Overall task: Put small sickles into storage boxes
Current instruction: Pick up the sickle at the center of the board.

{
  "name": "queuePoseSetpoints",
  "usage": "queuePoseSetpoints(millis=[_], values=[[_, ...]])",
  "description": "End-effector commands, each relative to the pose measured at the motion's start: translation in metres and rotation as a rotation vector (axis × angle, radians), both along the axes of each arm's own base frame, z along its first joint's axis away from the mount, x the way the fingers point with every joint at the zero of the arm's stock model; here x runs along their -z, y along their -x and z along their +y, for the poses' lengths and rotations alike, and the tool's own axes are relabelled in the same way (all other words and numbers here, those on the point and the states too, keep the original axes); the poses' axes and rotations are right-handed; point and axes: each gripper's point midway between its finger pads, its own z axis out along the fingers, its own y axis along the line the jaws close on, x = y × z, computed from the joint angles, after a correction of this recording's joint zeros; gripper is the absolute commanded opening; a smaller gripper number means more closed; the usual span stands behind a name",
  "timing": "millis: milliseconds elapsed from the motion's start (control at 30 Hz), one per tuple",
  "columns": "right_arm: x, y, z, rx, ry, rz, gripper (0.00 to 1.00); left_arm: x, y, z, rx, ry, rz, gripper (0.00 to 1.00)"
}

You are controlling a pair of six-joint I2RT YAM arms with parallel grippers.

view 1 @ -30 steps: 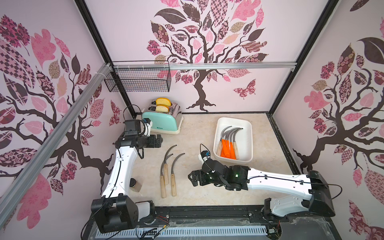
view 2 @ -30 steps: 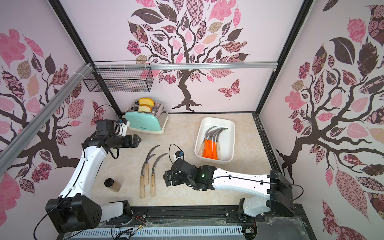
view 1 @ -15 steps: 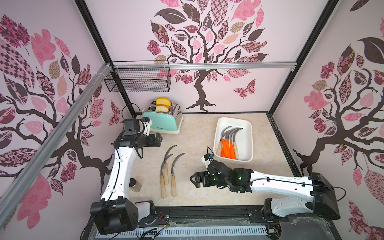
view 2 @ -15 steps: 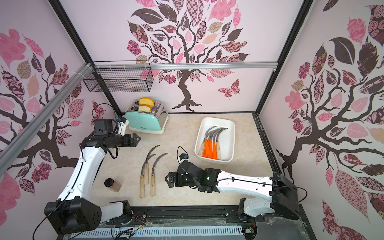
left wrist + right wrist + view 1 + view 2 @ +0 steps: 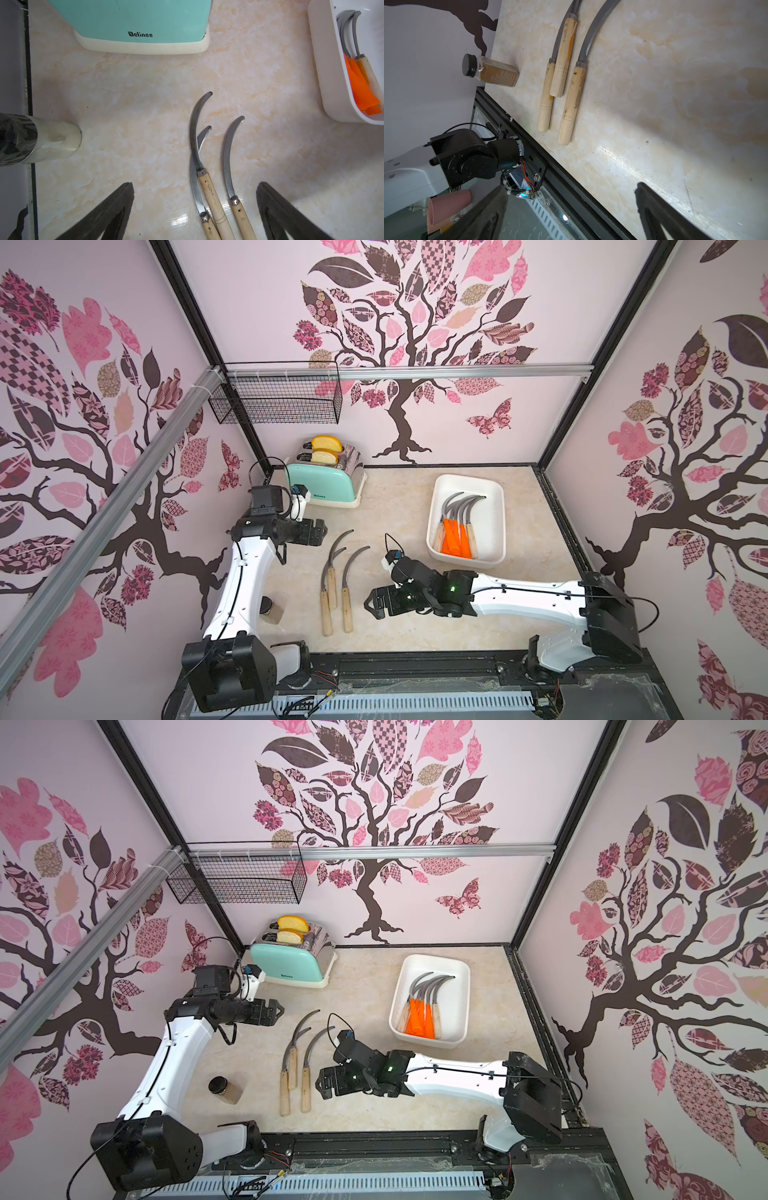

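Observation:
Three small sickles with pale wooden handles (image 5: 347, 610) (image 5: 306, 1090) lie side by side on the marble tabletop, blades curving toward the back. Two of them overlap (image 5: 205, 187) and the third lies apart (image 5: 572, 99). The white storage box (image 5: 494, 514) (image 5: 459, 990) at the right holds several more sickles (image 5: 455, 531), most with orange handles. My right gripper (image 5: 371, 608) (image 5: 321, 1085) (image 5: 571, 187) is open and empty, low over the table just right of the wooden handles. My left gripper (image 5: 322, 531) (image 5: 277, 1016) (image 5: 194, 184) hangs open above the blades, holding nothing.
A mint toaster (image 5: 328, 485) with two bread slices stands at the back left. A spice jar (image 5: 272, 612) (image 5: 490, 73) stands near the left wall. A black wire basket (image 5: 278, 400) hangs on the back rail. The black front rail (image 5: 571, 176) borders the table.
My right arm has swung its gripper left and toward the front, lower and closer to the wooden handles. The left arm and the sickles have stayed put.

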Motion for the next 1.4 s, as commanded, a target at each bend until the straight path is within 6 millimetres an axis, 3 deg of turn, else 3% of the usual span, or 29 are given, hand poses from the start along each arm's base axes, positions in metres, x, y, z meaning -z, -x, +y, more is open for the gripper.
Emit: queuePoseSetpoints(millis=[0,233,367,433,667,933,1167,1367], values=[[-0.007,0.004,0.013,-0.05,-0.012,0.001,0.97,0.0,0.004,-0.007,0.057,0.012,-0.009,0.97],[-0.009,0.002,0.024,-0.079,-0.004,-0.01,0.92,0.003,0.002,-0.01,0.063,0.039,0.004,0.97],[-0.006,-0.001,0.031,-0.075,-0.013,0.001,0.96,0.004,-0.001,-0.011,0.059,0.05,0.008,0.97],[-0.005,-0.002,0.033,-0.067,-0.049,0.04,1.0,0.004,-0.001,-0.012,0.057,0.056,0.007,0.97],[0.012,-0.002,0.028,-0.056,-0.151,0.19,1.0,0.001,-0.007,-0.013,0.043,0.079,-0.012,0.98],[0.002,0.011,0.045,-0.161,-0.083,0.116,1.0,-0.003,-0.012,-0.01,0.024,0.072,-0.018,0.98],[0.002,0.003,0.045,-0.162,0.041,0.032,0.95,-0.004,-0.013,-0.008,0.014,0.068,-0.019,0.98],[0.011,-0.021,0.033,-0.137,0.265,-0.072,0.85,-0.01,-0.017,-0.006,-0.027,0.086,-0.011,0.98]])
